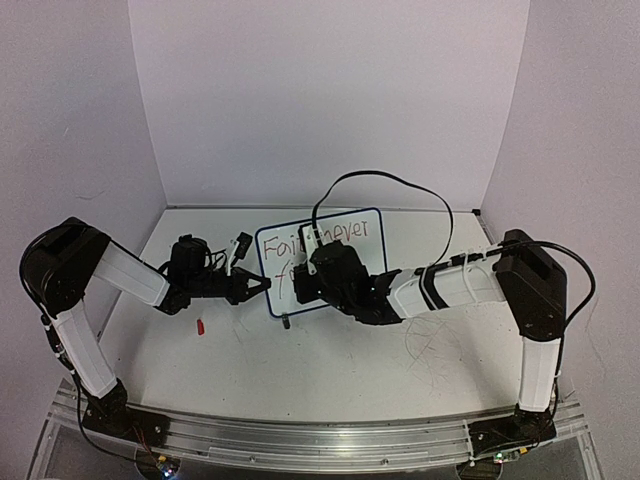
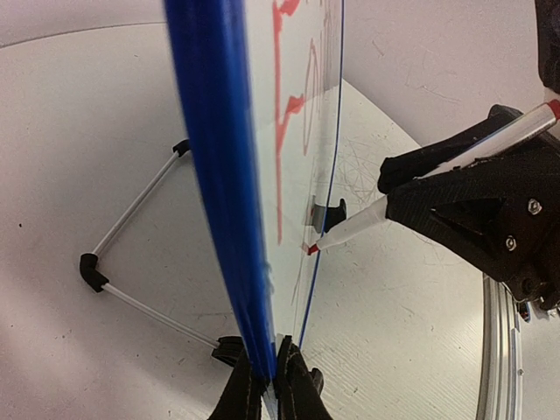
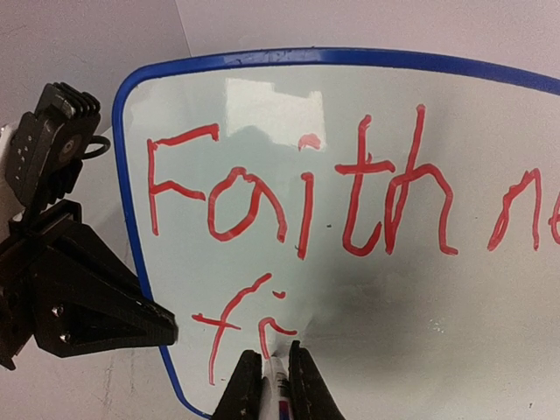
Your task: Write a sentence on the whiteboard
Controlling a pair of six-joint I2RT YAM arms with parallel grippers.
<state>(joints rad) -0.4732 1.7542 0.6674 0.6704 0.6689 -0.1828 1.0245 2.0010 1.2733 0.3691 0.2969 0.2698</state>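
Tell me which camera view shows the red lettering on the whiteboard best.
The right wrist view: the lettering faces the camera, large, "Faith" readable. The top external view shows it small, partly behind the right arm. The left wrist view sees the whiteboard nearly edge-on, only red slivers.

Soft, even, faintly violet light fills the overhead view; shadows on the matte white tabletop [image 1: 330, 370] are weak. A pale glare patch sits on the glossy white blue-framed whiteboard [image 3: 332, 289], whose near edge blurs in the left wrist view.
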